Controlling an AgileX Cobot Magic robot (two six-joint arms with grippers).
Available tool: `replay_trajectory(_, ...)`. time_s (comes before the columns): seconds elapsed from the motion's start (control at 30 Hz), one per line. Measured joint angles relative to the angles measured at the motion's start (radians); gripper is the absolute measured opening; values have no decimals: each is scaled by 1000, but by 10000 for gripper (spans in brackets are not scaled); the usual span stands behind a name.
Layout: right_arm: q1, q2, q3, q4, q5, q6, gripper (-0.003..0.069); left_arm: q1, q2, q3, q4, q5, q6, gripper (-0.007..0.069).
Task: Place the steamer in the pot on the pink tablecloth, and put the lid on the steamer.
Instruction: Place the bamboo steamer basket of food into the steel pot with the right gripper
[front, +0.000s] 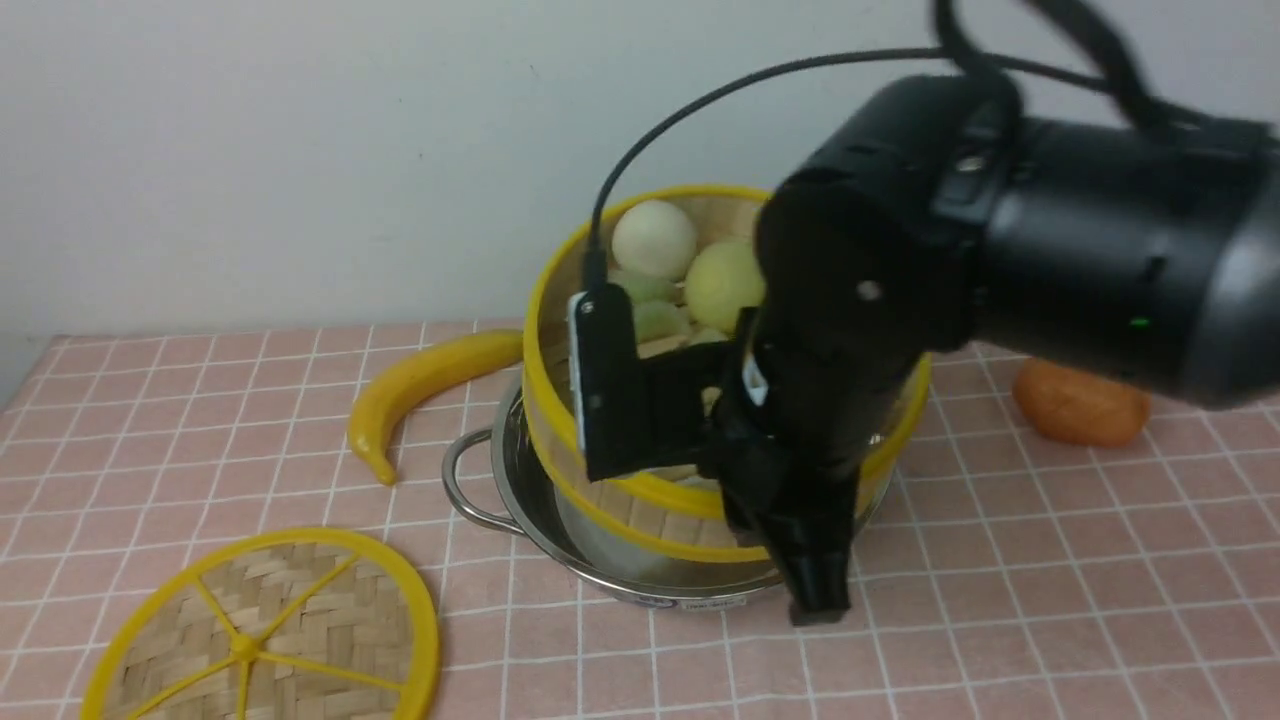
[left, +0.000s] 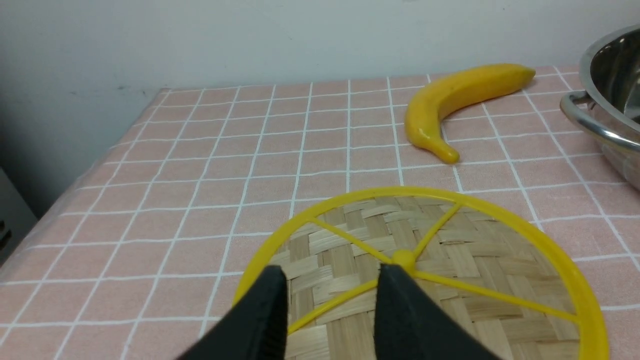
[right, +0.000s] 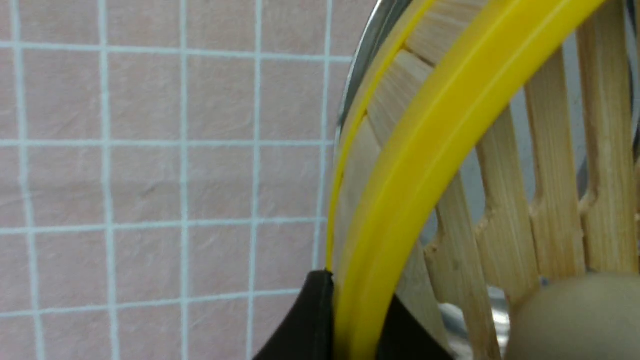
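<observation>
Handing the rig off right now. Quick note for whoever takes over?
Right end effector: shut on the steamer, fingers on either side of its yellow rim.
Left end effector: open, hovering short of the lid, holding nothing.
Steamer: tilted, lower edge inside the pot, not seated level; pale round buns inside it.
Pot: on the pink tablecloth. Lid: flat on the cloth, to the robot's left of the pot and nearer the robot.
Done: steamer is at the pot.
Left: seat it level, release, then put the lid on the steamer.
</observation>
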Motion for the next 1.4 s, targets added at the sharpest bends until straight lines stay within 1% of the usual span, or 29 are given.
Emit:
replay_trajectory(0.2, -7, 219, -172, -36, 1, -12, 61, 0, 0, 0, 0, 0, 0, 243)
replay_trajectory(0.37, -16, 295, -210, -32, -1, -21, 61, 0, 0, 0, 0, 0, 0, 243)
replay_trajectory(0.43, -35, 316, -210, -31, 0, 0, 61, 0, 0, 0, 0, 0, 0, 243)
replay_trajectory(0.53, -64, 327, -210, -12, 4, 31, 61, 0, 0, 0, 0, 0, 0, 243)
replay_trajectory(0.73, -105, 328, -210, 30, 2, 25, 61, 0, 0, 0, 0, 0, 0, 243)
replay_trajectory(1.0, -108, 328, -210, 97, 3, 14, 61, 0, 0, 0, 0, 0, 0, 243)
replay_trajectory(1.2, -108, 337, -210, 85, 1, 59, 61, 0, 0, 0, 0, 0, 0, 243)
replay_trajectory(1.27, -108, 349, -212, 76, -1, 81, 74, 0, 0, 0, 0, 0, 0, 243)
replay_trajectory(1.33, -108, 354, -213, 84, -13, 84, 115, 0, 0, 0, 0, 0, 0, 243)
replay_trajectory(1.37, -108, 354, -214, 89, -14, 84, 122, 0, 0, 0, 0, 0, 0, 243)
replay_trajectory(1.4, -108, 354, -215, 102, -13, 83, 169, 0, 0, 0, 0, 0, 0, 243)
